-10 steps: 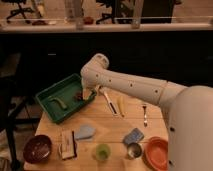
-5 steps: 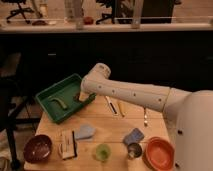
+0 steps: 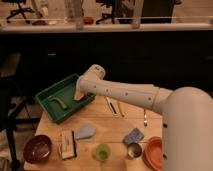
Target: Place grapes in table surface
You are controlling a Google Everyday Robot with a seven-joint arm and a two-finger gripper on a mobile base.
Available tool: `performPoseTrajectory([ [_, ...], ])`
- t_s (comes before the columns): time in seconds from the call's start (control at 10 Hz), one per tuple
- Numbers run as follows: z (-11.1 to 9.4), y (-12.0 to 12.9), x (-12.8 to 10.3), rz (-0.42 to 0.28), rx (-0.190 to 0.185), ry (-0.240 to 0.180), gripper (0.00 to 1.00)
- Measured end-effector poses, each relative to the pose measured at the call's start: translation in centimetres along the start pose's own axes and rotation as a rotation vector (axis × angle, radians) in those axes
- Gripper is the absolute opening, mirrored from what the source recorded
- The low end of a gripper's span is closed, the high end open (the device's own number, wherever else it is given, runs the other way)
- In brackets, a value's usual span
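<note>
My arm reaches from the lower right across the light wooden table surface (image 3: 112, 126) to the green tray (image 3: 49, 95) at the back left. My gripper (image 3: 80, 95) hangs below the wrist over the tray's right end and is mostly hidden by the arm. The grapes are out of view, either hidden behind the arm or in the gripper; I cannot tell which. A curved green vegetable (image 3: 60, 104) lies in the tray.
On the table stand a brown bowl (image 3: 37, 148), a small box (image 3: 67, 144), a green cup (image 3: 102, 151), a metal cup (image 3: 133, 150) and an orange bowl (image 3: 153, 152). Two blue cloths (image 3: 85, 132) and cutlery (image 3: 114, 106) lie mid-table. A dark counter stands behind.
The wrist has moved left and down over the tray's right end. The dark red grapes seen beside the gripper earlier are now covered by the arm.
</note>
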Motion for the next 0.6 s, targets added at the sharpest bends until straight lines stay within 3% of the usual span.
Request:
performPoseTrajectory([
  [0.6, 7.1, -0.5, 0.9, 0.007, -0.125, -0.042, 0.8],
])
